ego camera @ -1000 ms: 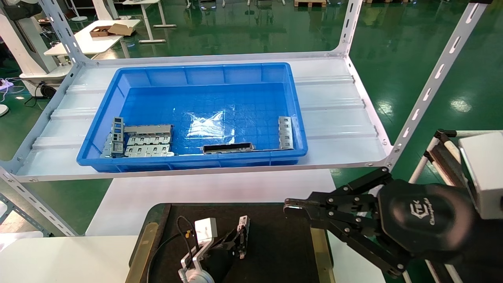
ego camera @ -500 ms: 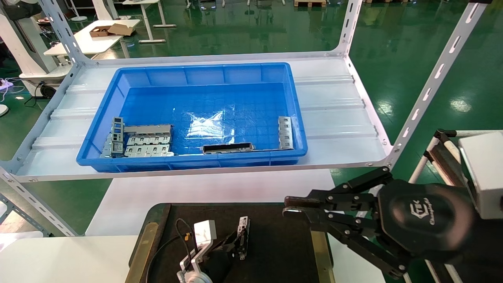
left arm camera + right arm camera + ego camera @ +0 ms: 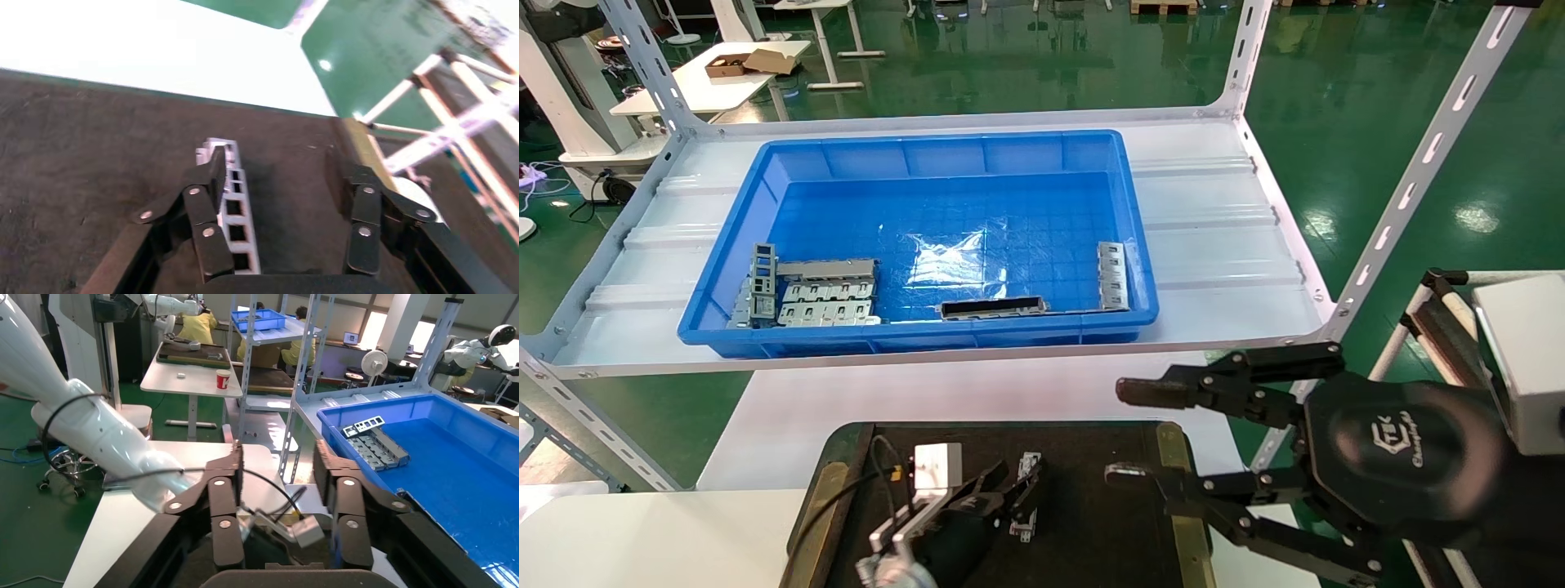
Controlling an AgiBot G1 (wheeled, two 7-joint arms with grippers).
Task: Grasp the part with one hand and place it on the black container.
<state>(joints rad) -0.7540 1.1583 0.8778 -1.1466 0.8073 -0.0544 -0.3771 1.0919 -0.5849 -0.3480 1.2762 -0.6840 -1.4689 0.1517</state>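
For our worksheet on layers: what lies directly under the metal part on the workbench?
The black container lies under the part; its dark matte surface shows all round. The left gripper is open, one finger covering the part's side.

Bright overhead light glared off the green floor (image 3: 1377, 122) at upper right; the left wrist view was blurred

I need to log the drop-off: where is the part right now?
In the head view, the part lies on the black container, near its middle, beside one finger of the open left gripper.
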